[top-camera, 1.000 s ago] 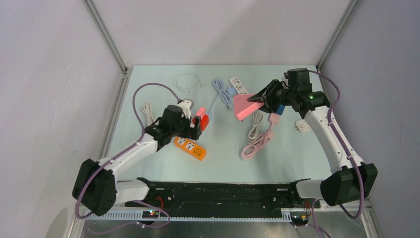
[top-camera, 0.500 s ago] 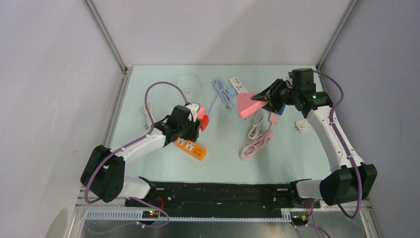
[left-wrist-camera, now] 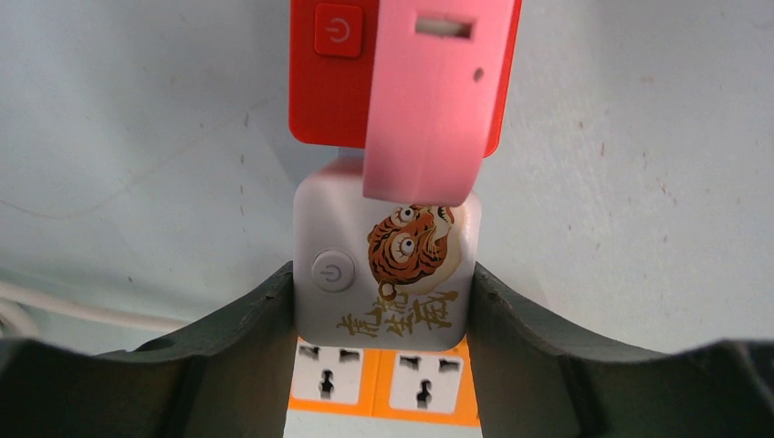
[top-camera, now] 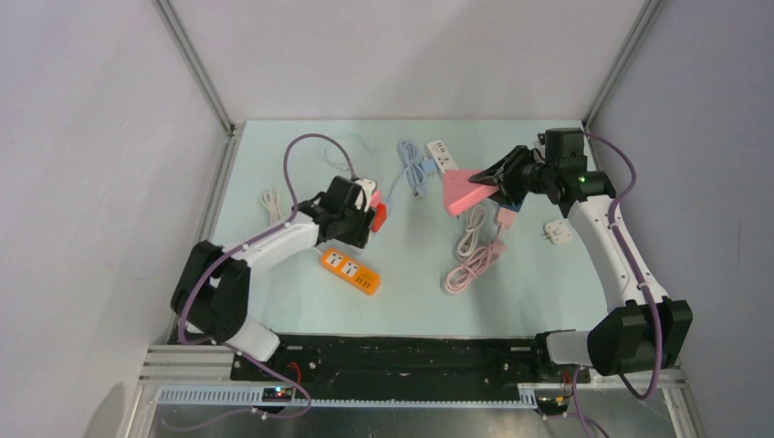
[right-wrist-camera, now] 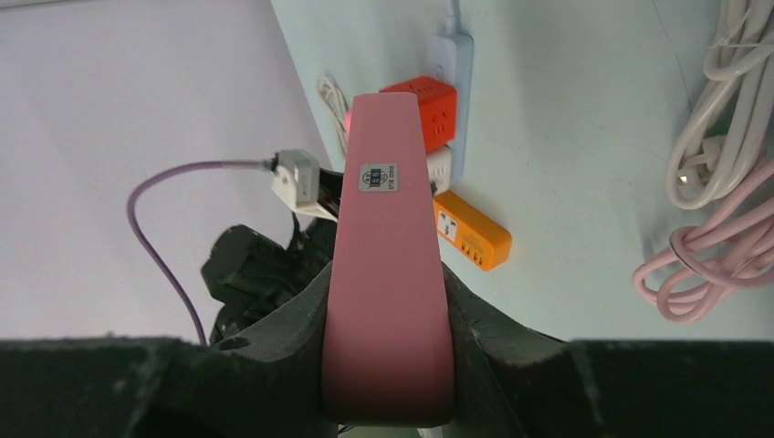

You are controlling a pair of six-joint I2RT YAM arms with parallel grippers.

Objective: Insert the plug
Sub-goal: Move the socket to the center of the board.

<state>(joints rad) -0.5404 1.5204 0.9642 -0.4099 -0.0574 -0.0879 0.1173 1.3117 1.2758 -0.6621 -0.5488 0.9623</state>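
Observation:
My left gripper (left-wrist-camera: 383, 306) is shut on a white cube socket with a tiger print (left-wrist-camera: 392, 274), one jaw against each side. Beyond it sits a red cube socket (left-wrist-camera: 333, 82). A pink plug-like block (left-wrist-camera: 438, 100) overlaps both cubes. From above, the left gripper (top-camera: 363, 219) is at the table's left middle. My right gripper (right-wrist-camera: 388, 292) is shut on a triangular pink block, held above the table at the right rear (top-camera: 465, 192).
An orange power strip (top-camera: 350, 271) lies just below the left gripper. A white strip with a blue cable (top-camera: 429, 160) is at the back. White and pink cable coils (top-camera: 475, 255) lie under the right arm. A small white adapter (top-camera: 558, 233) sits at the right.
The left jaws have closed from wide open onto the white cube, and the left arm has swung further in over the table. The right arm has shifted slightly right with the triangular pink block.

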